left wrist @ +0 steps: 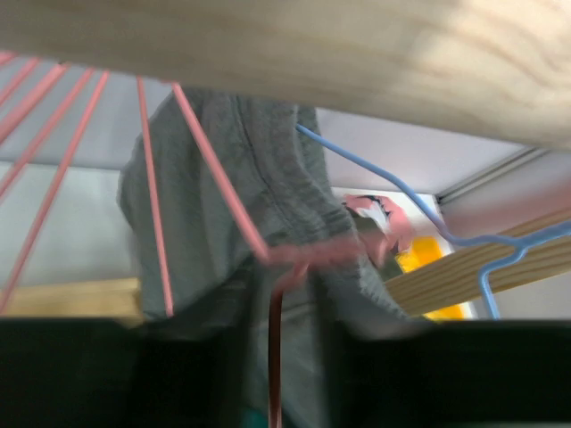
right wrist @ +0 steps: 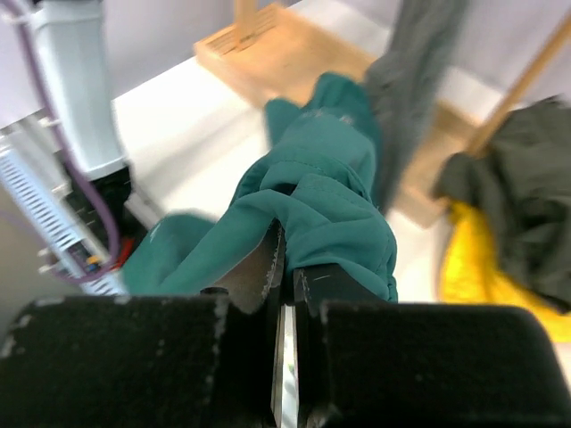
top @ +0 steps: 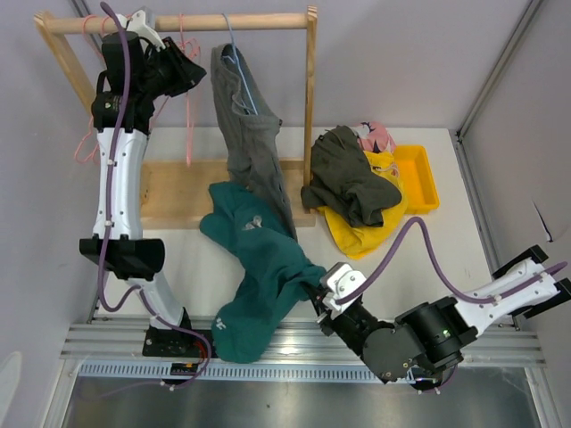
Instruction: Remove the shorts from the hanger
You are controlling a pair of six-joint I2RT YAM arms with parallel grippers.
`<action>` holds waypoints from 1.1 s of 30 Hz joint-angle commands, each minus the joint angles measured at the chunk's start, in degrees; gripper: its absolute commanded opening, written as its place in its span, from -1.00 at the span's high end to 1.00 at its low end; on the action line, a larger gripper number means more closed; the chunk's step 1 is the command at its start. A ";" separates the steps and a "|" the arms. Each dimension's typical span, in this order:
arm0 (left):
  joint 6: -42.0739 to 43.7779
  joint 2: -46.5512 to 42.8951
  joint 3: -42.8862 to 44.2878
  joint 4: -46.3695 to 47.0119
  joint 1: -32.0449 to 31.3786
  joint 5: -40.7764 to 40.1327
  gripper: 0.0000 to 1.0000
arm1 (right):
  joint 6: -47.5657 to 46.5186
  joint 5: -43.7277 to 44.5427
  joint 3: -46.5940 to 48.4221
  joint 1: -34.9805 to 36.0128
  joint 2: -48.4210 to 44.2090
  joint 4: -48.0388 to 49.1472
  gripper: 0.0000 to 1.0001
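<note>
I see the white tabletop (top: 446, 259) carrying a wooden rack (top: 223, 21), my landmark for everything here. The teal shorts (top: 259, 276) are off the rack, held up in the air in front of it by my right gripper. The grey shorts (top: 250, 134) are the only pair on the rack. They hang near the middle of its rail and their lower end trails over the base to meet the teal cloth.

Just right of the rack's right post lies a heap of 3 pairs. The olive shorts (top: 348, 178) are on top and the yellow shorts (top: 366, 232) are under them. The pink shorts (top: 379, 138) peek out at the far side of the heap. A yellow tray (top: 419, 178) sits on the side of the heap away from the rack, partly covered by it.

A blue hanger (top: 234, 53) holds the grey pair on the rail, and bare pink hangers (top: 187, 125) dangle nearer the rail's left end. My left gripper (top: 174, 67) is up at that left end. In its blurred wrist view the fingers stand a little apart, with a pink wire between them. My right gripper (top: 317, 299) is in front of the rack, clamped tight on a fold of the teal shorts.
</note>
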 commanded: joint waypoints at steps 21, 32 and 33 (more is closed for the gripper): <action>0.30 -25.10 -30.17 12.89 1.21 2.89 -0.99 | -50.40 -14.41 54.51 -39.85 13.24 15.48 1.00; -0.49 -30.82 -37.22 15.97 1.21 5.79 -0.99 | -32.34 -36.99 65.25 -77.46 25.47 11.00 1.00; -0.32 -31.43 -37.48 16.06 1.12 5.79 -0.99 | -30.12 -40.31 65.34 -83.41 26.18 11.00 1.00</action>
